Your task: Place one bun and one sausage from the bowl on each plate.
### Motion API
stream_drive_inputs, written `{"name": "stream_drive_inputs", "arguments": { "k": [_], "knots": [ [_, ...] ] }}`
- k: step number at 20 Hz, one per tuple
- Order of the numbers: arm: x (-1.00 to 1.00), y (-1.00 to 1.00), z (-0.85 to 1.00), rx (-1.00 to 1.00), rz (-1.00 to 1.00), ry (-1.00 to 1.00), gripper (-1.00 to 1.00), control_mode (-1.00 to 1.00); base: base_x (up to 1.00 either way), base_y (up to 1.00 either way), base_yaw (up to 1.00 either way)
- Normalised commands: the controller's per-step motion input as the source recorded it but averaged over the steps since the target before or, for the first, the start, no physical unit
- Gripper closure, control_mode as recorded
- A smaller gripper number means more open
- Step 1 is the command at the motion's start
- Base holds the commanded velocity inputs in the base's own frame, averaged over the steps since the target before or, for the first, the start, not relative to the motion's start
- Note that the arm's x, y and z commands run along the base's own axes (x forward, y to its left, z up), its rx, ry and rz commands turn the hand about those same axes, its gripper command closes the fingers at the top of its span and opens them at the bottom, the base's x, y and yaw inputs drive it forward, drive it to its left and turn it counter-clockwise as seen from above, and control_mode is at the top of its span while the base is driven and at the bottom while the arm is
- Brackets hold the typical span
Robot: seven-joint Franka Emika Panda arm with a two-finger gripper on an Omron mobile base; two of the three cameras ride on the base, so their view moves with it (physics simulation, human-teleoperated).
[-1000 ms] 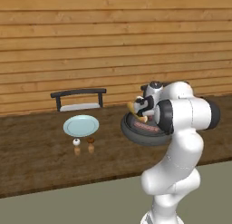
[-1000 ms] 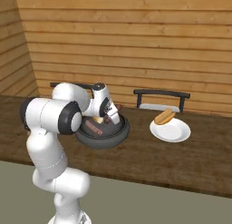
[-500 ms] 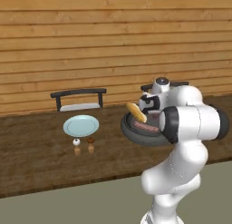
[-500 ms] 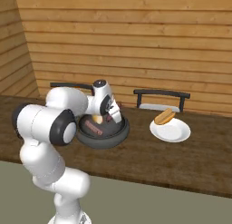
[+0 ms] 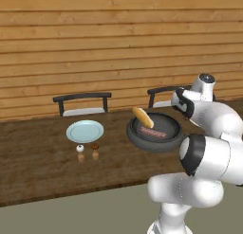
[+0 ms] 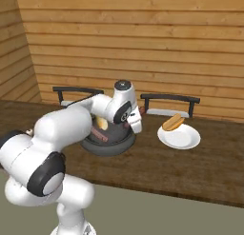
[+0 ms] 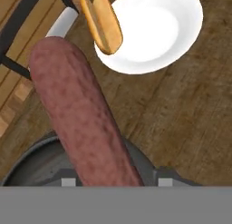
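The black-grey bowl [image 5: 163,141] [image 6: 107,147] sits mid-table, with a bun [image 5: 142,117] leaning on its left rim and a sausage [image 5: 152,132] lying inside. My gripper [image 6: 134,126] [image 7: 117,180] hangs over the bowl's right edge, shut on a second sausage [image 7: 81,114] that sticks out ahead of the fingers. In the hand view the bowl's rim [image 7: 27,166] lies under the sausage. To the right, the white plate [image 6: 183,140] [image 7: 163,28] carries a bun [image 6: 172,122] [image 7: 102,21]. The pale blue plate [image 5: 84,131] lies bare at the left.
Two small shakers [image 5: 88,149] stand just in front of the blue plate. Two dark chair backs [image 5: 81,97] [image 6: 169,98] rise behind the table against the wooden wall. The table's front edge [image 5: 71,193] runs close to my base.
The gripper went from wide open in the bowl to shut on a sausage. It has lifted it and swung toward the bowl's right edge and the white plate.
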Motion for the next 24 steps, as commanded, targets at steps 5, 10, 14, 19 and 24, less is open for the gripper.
{"name": "stream_drive_inputs", "arguments": {
  "k": [5, 10, 14, 19, 24],
  "knots": [
    [0.04, -1.00, 0.04, 0.07, -0.16, 0.01, 1.00, -1.00, 0.00, 0.00, 0.00],
    [0.10, -0.95, -0.35, 0.05, -0.05, -0.04, 1.00, -1.00, 0.00, 0.00, 0.00],
    [0.06, -0.79, -0.46, 0.04, 0.00, -0.06, 1.00, -1.00, 0.00, 0.00, 0.00],
    [0.40, -0.49, -0.17, 0.03, 0.00, -0.01, 1.00, -1.00, 0.00, 0.00, 0.00],
    [0.36, -0.24, -0.14, 0.02, 0.00, 0.00, 1.00, -1.00, 0.00, 0.00, 0.00]
  ]
}}
